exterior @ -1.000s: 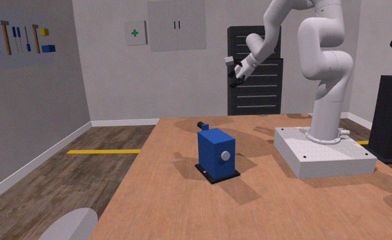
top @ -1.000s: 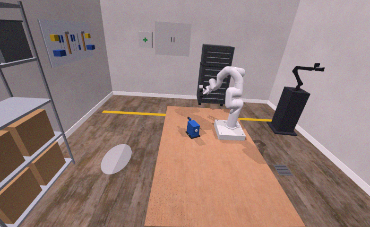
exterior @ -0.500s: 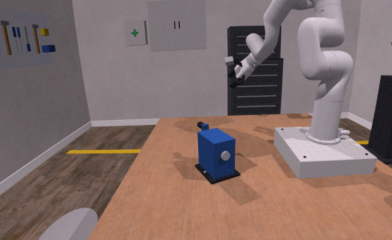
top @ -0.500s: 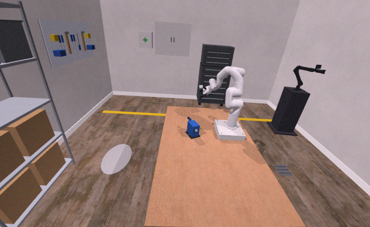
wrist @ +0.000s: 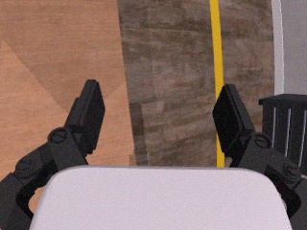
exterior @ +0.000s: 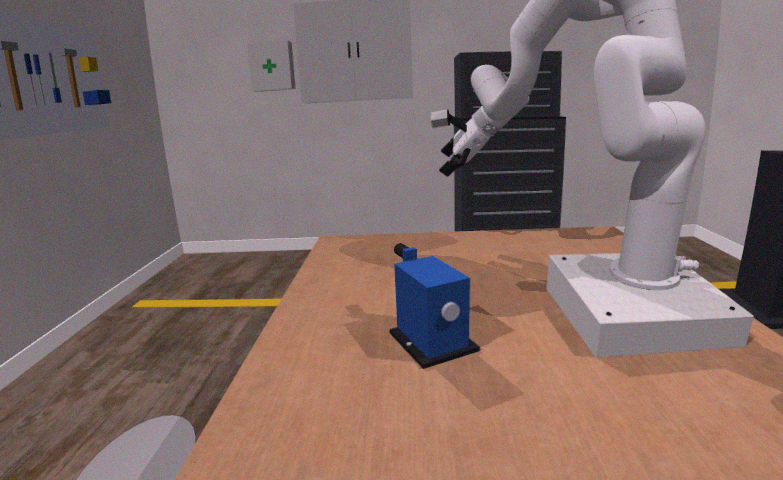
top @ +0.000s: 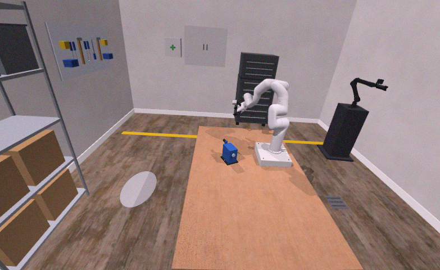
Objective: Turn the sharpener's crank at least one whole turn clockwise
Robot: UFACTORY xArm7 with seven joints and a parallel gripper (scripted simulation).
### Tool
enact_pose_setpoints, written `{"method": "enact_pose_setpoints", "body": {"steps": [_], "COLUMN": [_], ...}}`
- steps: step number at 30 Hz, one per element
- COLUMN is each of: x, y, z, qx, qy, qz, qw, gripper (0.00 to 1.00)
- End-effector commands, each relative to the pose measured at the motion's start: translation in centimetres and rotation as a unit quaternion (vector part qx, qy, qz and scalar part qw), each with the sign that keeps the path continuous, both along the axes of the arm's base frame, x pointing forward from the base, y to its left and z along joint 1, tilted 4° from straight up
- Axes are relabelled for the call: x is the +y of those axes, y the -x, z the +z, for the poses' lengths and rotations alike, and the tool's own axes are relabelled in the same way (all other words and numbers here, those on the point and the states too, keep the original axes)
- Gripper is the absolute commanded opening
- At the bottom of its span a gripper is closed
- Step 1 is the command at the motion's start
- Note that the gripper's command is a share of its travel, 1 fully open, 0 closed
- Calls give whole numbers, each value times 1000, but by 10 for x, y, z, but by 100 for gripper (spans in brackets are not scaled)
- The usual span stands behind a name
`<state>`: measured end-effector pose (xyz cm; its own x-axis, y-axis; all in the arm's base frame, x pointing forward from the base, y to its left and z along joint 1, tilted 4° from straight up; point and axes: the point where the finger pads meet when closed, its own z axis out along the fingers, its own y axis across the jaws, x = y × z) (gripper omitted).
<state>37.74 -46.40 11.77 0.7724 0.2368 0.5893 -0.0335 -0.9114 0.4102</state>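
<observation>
The blue pencil sharpener (top: 230, 152) stands on a black base on the wooden table, left of the arm's white pedestal; it also shows in the exterior view (exterior: 431, 306). Its crank arm rises at the far end, with the black knob (exterior: 402, 247) at the top, also seen in the top view (top: 225, 140). My gripper (exterior: 453, 159) hangs high in the air above and beyond the sharpener, near the table's far edge, well apart from the knob. Its fingers are wide open with nothing between them (wrist: 156, 122). The wrist view shows table edge, floor, a bit of wall and the dark drawer cabinet; the sharpener is out of it.
The arm's white pedestal (exterior: 645, 303) stands to the right of the sharpener. A dark drawer cabinet (exterior: 509, 139) stands behind the table's far edge. A yellow floor line (wrist: 214, 57) runs under the gripper. Shelving (top: 18, 140) with boxes stands far left.
</observation>
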Motion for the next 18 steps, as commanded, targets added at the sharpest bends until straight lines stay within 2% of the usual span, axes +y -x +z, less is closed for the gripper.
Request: {"method": "enact_pose_setpoints", "body": {"steps": [1, 5, 7, 10, 15, 17, 18], "x": [15, 16, 42, 53, 91, 95, 113], "y": [-36, -37, -63, -72, -94, -96, -103], "z": [3, 3, 3, 2, 0, 0, -2], "qx": [-7, -7, -13, -14, -13, -13, -10], "qy": [-32, -33, -69, -84, -128, -133, -151], "qz": [-69, -71, -122, -141, -194, -200, -221], "qw": [997, 997, 990, 986, 973, 971, 963], "gripper": [100, 100, 100, 100, 100, 100, 100]}}
